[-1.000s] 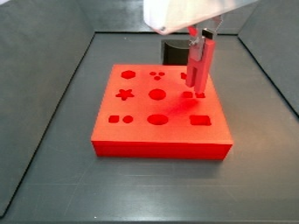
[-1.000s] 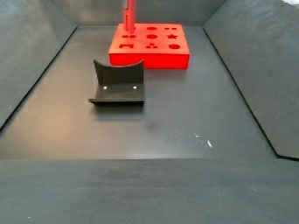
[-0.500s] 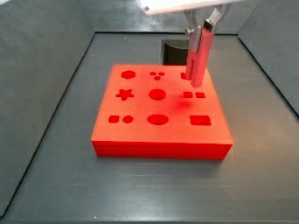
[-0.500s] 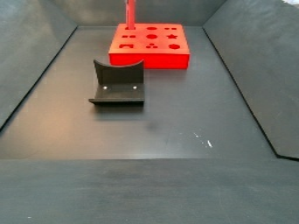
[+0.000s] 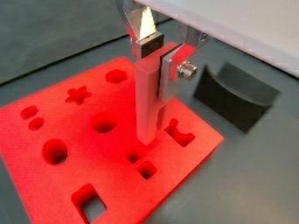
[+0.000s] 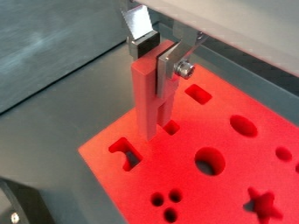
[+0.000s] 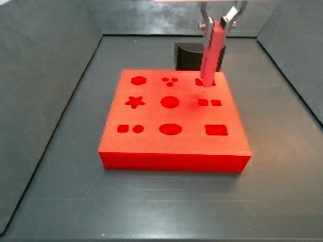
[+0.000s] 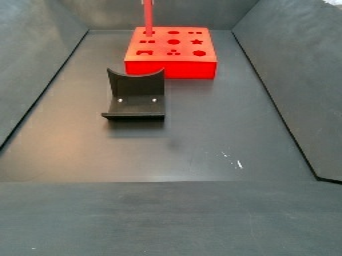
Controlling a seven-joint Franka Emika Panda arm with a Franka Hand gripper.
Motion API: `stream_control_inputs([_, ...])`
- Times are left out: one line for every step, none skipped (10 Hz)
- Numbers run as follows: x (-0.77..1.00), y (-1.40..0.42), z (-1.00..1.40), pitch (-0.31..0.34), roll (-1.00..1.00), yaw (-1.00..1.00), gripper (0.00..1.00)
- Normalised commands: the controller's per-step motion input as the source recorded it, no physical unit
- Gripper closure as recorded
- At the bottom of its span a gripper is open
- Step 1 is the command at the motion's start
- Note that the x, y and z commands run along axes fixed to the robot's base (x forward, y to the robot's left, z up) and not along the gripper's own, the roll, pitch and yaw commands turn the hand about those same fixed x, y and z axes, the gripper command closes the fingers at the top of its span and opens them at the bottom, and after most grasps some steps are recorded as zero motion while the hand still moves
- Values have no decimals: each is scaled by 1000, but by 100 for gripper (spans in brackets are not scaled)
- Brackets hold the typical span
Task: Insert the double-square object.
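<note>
Double-square object (image 5: pixel 149 96) upright in claw (image 5: pixel 160 63)

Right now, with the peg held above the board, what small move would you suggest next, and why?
Probably lower it slowly: the gripper holds the double-square object upright, its lower end clear above the red board, seemingly near the two small square holes.

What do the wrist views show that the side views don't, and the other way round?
Only the wrist views show the gripper up close, its fingers shut on the double-square object, prongs hanging above the red board and its paired square holes. Only the side views show the board's whole outline on the dark floor. Both show peg, board and holes.
</note>
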Motion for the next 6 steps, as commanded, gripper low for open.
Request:
stream_control_inputs([0, 51, 117, 100, 0, -906, 100])
stream_control_inputs([0, 0, 97, 107, -16, -940, 100])
stream_control_inputs([83, 49, 0, 46, -13, -923, 100])
stream_control_inputs([114, 11, -66, 41, -61, -929, 100])
stream_control_inputs([11, 0, -111, 87, -91, -980, 100])
stream_control_inputs([0, 0, -103, 97, -97, -986, 100])
